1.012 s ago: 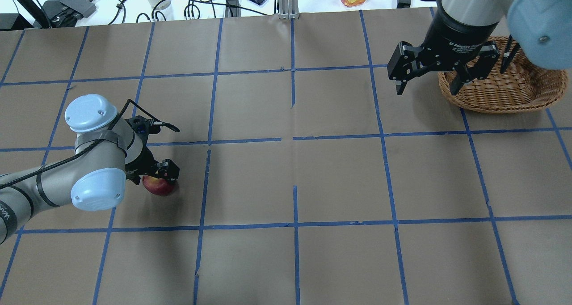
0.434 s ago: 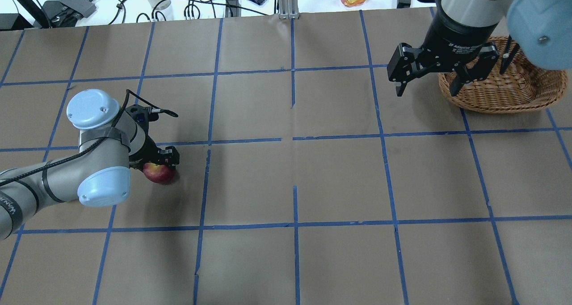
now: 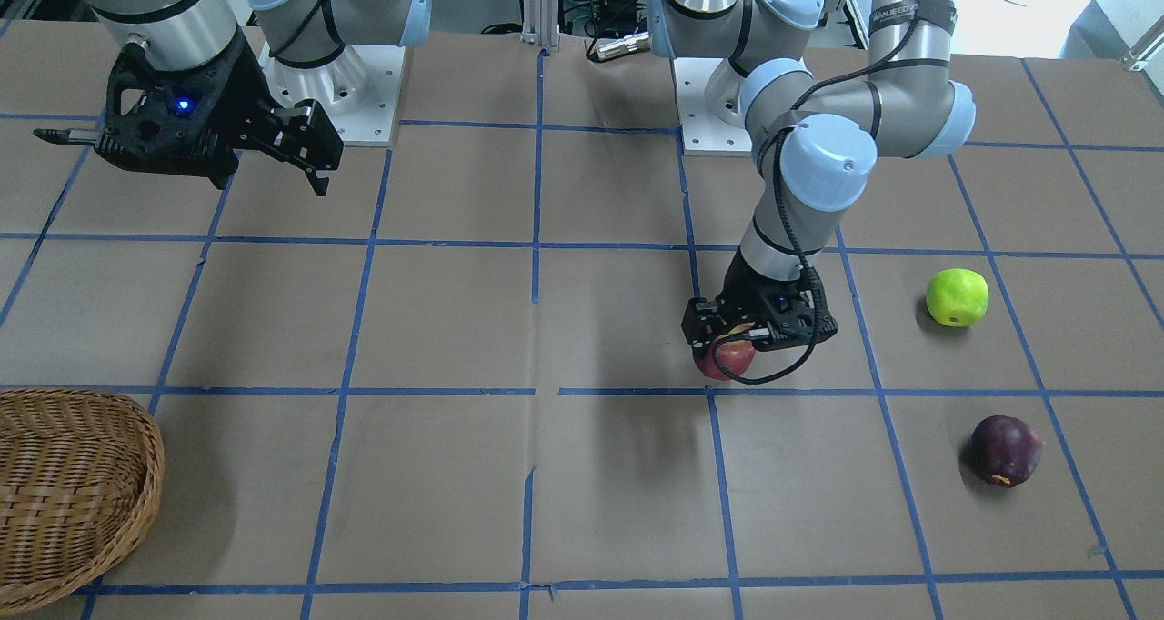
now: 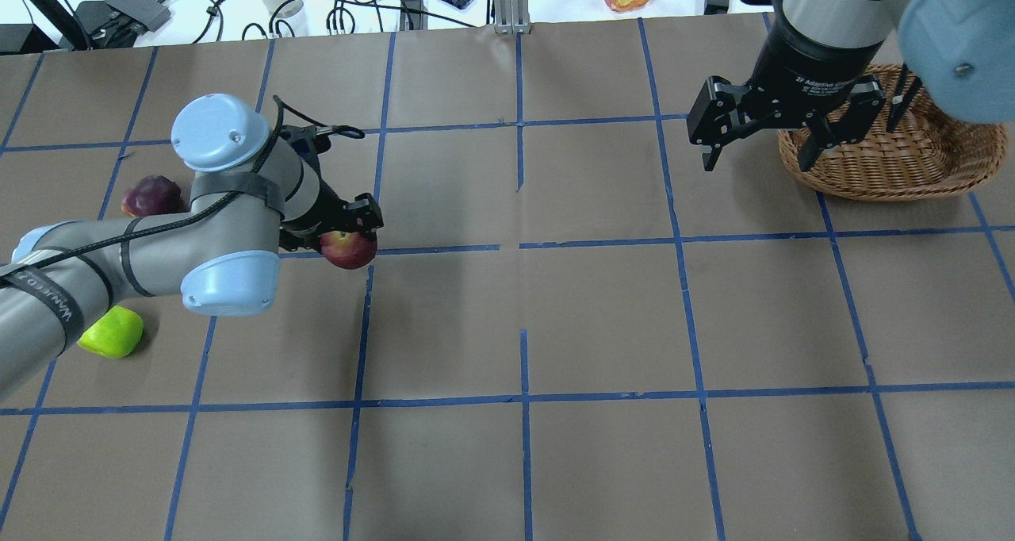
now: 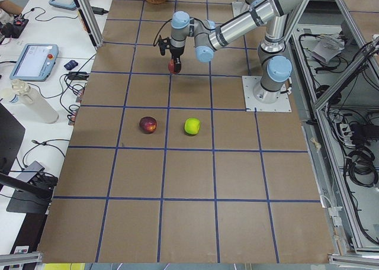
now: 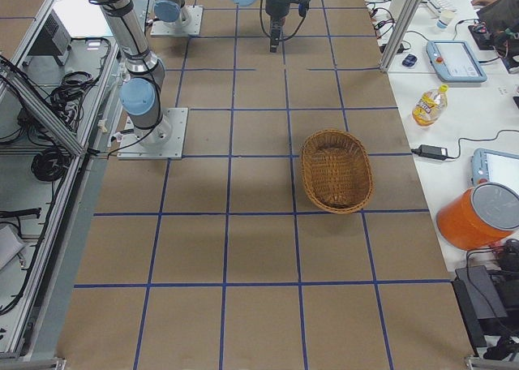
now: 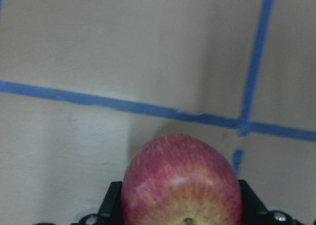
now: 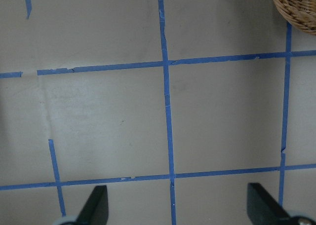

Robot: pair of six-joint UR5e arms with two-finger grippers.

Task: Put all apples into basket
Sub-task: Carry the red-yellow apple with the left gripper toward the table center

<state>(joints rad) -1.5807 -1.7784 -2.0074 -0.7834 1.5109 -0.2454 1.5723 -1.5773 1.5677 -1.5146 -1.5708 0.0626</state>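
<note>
Red apple [image 4: 349,250] — clamped in left hand [image 4: 346,239] | right hand [image 4: 757,160] — spread wide, empty

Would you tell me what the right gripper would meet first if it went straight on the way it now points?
Probably the bare table paper: the right gripper points down, open, with the basket off to one side.

The basket [image 6: 336,171] is seen lying on the taped table [image 6: 243,264], its long axis running down the table's length. Beyond the basket and over towards the robot's side, the right gripper [image 6: 275,36] is hung pointing down above the surface; its fingers are spread wide. Off the table, out past the basket, a yellow bottle [image 6: 427,104] is laid on the white bench [image 6: 454,135], and an orange container [image 6: 466,220] is parked level with the basket's near end.
</note>
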